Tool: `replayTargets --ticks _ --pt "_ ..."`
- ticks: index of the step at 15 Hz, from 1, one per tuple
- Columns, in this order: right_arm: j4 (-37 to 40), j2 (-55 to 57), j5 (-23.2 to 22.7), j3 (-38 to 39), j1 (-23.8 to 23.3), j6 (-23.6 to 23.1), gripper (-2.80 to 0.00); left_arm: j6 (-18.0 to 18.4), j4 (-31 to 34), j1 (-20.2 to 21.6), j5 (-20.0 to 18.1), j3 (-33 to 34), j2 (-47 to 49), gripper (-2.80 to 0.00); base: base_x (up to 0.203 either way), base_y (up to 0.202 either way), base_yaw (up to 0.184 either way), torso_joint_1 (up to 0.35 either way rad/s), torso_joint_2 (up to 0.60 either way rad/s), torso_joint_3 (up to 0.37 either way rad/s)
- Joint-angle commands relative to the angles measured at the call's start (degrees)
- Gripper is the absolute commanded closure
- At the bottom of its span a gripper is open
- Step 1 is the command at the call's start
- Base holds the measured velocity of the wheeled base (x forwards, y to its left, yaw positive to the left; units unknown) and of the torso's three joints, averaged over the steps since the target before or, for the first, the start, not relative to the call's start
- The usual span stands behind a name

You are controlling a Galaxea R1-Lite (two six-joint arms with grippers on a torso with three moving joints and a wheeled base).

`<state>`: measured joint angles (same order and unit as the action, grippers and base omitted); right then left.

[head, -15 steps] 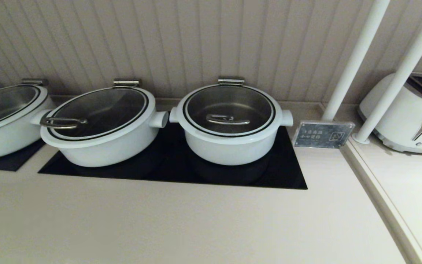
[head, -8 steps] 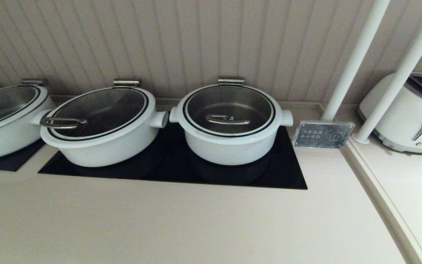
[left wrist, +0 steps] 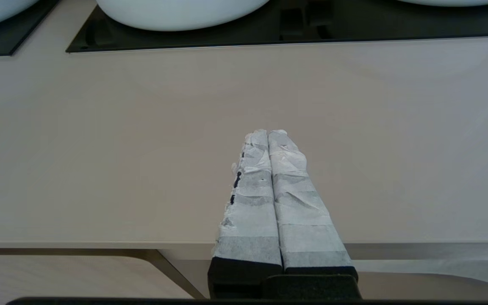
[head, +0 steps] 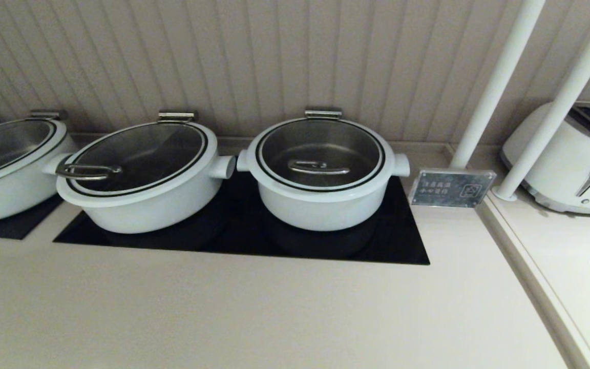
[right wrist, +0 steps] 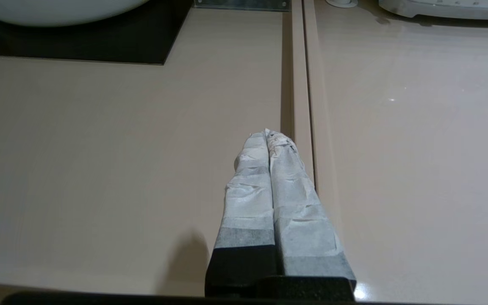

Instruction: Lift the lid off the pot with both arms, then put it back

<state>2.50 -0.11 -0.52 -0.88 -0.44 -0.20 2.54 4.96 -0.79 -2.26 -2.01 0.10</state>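
The deep round white pot [head: 320, 207] stands on the black cooktop [head: 402, 241] near the back wall. Its round glass lid [head: 320, 141] lies closed on it, with the curved steel bar handle [head: 318, 167] at the centre and the steel hinge clip [head: 323, 112] at the back. Neither arm shows in the head view. My left gripper [left wrist: 267, 132] is shut and empty above the beige counter, short of the cooktop. My right gripper [right wrist: 268, 133] is shut and empty above the counter, beside a seam [right wrist: 297, 84] in the counter.
A wider oval white pot [head: 141, 205] with a loop-handled glass lid stands left of the round pot, another [head: 3, 189] at far left. A small sign plate [head: 451, 188], two white posts [head: 500, 77] and a white toaster [head: 571, 159] stand at right.
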Motion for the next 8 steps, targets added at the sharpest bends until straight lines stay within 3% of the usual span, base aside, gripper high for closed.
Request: replayTargets --ticks 1,8 --pt "0.0 0.1 0.1 0.0 0.0 0.3 0.0 0.0 0.0 0.0 0.0 0.0 0.0 0.0 0.0 0.0 0.0 0.0 0.0 0.0" --pt "0.0 0.1 0.1 0.0 0.0 -0.2 0.0 0.0 0.0 0.0 0.0 0.0 0.0 0.0 0.0 0.0 0.0 0.0 0.0 0.0"
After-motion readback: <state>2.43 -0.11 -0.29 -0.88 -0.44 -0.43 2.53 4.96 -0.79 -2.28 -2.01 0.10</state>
